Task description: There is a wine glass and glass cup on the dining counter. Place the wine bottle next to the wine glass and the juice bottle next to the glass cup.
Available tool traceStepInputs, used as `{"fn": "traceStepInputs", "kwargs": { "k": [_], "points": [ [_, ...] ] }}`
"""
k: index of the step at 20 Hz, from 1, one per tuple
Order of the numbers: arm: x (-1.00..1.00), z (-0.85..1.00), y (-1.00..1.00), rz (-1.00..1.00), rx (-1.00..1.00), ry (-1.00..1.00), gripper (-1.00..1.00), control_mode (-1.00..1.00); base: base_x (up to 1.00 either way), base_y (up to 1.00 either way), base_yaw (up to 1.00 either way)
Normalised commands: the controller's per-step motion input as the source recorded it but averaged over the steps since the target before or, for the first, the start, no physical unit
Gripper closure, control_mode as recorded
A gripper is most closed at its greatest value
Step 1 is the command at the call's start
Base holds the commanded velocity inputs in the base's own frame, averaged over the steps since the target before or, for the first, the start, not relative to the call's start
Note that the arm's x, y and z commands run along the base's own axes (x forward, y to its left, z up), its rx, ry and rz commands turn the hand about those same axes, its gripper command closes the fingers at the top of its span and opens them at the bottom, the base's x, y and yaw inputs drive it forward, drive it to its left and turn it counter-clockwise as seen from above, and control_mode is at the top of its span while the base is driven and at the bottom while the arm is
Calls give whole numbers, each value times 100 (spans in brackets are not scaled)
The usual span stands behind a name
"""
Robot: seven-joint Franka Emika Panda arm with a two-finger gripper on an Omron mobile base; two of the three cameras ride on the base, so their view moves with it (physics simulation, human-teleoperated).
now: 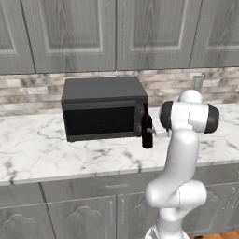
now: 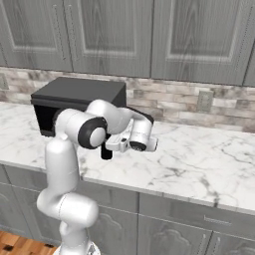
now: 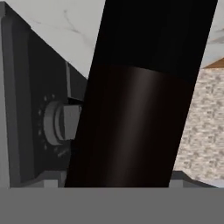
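I have the end effector [image 1: 150, 132] closing around the wine bottle [image 1: 147, 132] beside the microwave [image 1: 103, 109] on the counter [image 1: 56, 149], grip unconfirmed, so I'd squeeze firmly, then lift straight up.

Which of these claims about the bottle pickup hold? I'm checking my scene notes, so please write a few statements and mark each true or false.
1. The wine bottle stands on the marble wall counter. True.
2. The bottle is left of the microwave in the left base view. False: it is at the microwave's right front corner.
3. The hand is level with the bottle. True; the hand view shows the dark bottle body close up.
4. The bottle lies on its side. False: it stands upright.
5. The cabinets above are open. False: their doors are shut.
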Motion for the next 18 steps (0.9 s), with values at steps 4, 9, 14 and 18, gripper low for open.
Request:
{"fn": "traceStepInputs", "kwargs": {
  "k": [4,9,14,18],
  "points": [
    [-70,53,4,0,0,-12,100,-100,0,0,0],
    [-85,98,0,0,-1,-16,100,-100,0,0,0],
    [-100,99,0,0,-2,-19,100,-100,0,0,0],
    [-100,88,0,0,0,-7,100,-100,0,0,0]
  ]
}}
